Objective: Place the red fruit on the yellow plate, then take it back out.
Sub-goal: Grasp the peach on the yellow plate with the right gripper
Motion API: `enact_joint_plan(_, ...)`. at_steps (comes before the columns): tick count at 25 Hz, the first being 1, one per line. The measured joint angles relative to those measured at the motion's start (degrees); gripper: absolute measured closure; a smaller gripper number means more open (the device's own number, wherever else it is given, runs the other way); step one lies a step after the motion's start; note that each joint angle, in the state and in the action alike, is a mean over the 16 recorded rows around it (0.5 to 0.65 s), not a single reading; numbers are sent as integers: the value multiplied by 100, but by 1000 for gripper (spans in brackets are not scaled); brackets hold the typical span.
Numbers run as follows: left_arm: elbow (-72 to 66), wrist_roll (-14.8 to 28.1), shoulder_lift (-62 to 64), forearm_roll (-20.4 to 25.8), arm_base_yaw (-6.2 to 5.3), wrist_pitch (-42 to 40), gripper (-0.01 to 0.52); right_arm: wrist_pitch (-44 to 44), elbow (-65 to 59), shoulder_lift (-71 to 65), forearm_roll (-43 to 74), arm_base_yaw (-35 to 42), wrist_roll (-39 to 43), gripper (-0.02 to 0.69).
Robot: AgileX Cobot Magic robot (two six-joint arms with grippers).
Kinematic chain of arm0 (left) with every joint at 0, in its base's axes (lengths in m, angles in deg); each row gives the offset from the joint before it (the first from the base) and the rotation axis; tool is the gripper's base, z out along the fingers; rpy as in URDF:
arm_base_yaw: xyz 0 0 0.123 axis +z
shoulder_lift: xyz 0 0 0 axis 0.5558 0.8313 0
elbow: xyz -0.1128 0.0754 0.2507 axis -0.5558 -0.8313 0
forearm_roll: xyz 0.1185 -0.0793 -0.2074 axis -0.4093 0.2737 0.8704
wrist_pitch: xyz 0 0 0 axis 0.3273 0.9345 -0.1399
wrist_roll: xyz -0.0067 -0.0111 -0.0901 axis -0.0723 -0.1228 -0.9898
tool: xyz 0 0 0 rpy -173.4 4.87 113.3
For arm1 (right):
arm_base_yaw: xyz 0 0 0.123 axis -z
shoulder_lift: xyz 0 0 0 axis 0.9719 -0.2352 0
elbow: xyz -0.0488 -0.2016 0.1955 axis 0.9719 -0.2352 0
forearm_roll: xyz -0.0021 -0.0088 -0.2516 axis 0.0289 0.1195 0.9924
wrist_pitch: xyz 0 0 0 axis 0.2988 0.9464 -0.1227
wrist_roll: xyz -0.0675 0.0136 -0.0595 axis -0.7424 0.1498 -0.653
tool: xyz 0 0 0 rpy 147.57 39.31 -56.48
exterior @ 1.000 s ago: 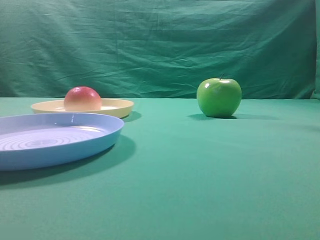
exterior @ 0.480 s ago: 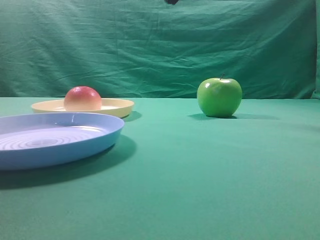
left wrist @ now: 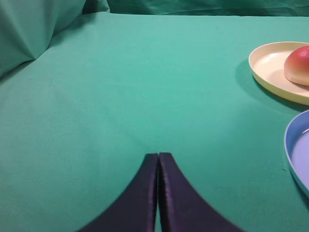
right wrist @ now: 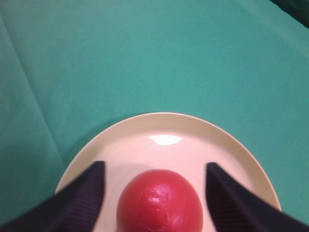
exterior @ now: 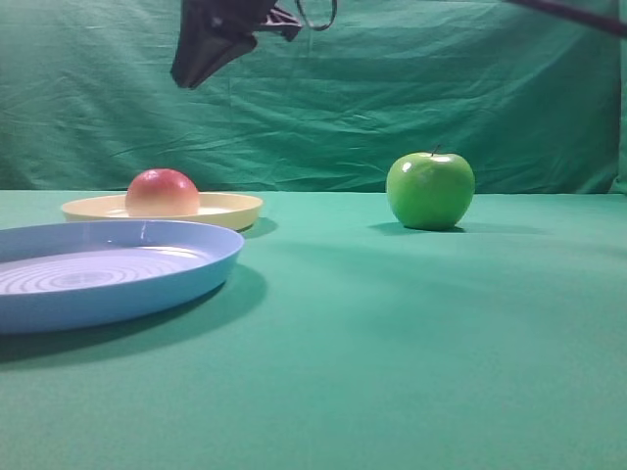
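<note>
Right gripper [right wrist: 154, 186] spread wide above red fruit [right wrist: 160, 199] on yellow plate [right wrist: 166, 130]; left gripper [left wrist: 158, 159] pressed together, idle. Descend centred, straddle fruit, squeeze gently, lift straight clear of rim.

A glossy green apple [exterior: 429, 191] stands upright on the desk [exterior: 392, 343], which is draped in green cloth. A large light-blue plate with concentric rings [exterior: 108, 269] lies nearer the camera, well apart from the apple. A wrinkled green backdrop [exterior: 411, 88] hangs behind.

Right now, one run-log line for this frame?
phase: retrieve, pre-grasp | red fruit: on yellow plate | right gripper: open, above the fruit, straddling it | left gripper: shut, empty
</note>
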State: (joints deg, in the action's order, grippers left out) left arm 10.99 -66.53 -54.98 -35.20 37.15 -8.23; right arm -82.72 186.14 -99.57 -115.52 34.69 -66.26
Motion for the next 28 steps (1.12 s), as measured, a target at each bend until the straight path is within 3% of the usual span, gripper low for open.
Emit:
enact_joint_plan(5,0,0,0,0,0,0,514,324,37,-329,-146,-27,-189,74)
enact_joint_plan(9,0,2,0,0,0,0,514,468,40,-522,-174,-29,-239,58)
enact_joint_plan(16,0,7,0,0,0,0,514,431,42,-666,-176,-12,-281,232)
enact_joint_plan(22,0,11,0,0,0,0,514,-98,42,-310,-123,129,-175,392)
enact_joint_plan(28,0,11,0,0,0,0,514,-1068,42,625,379,386,449,475)
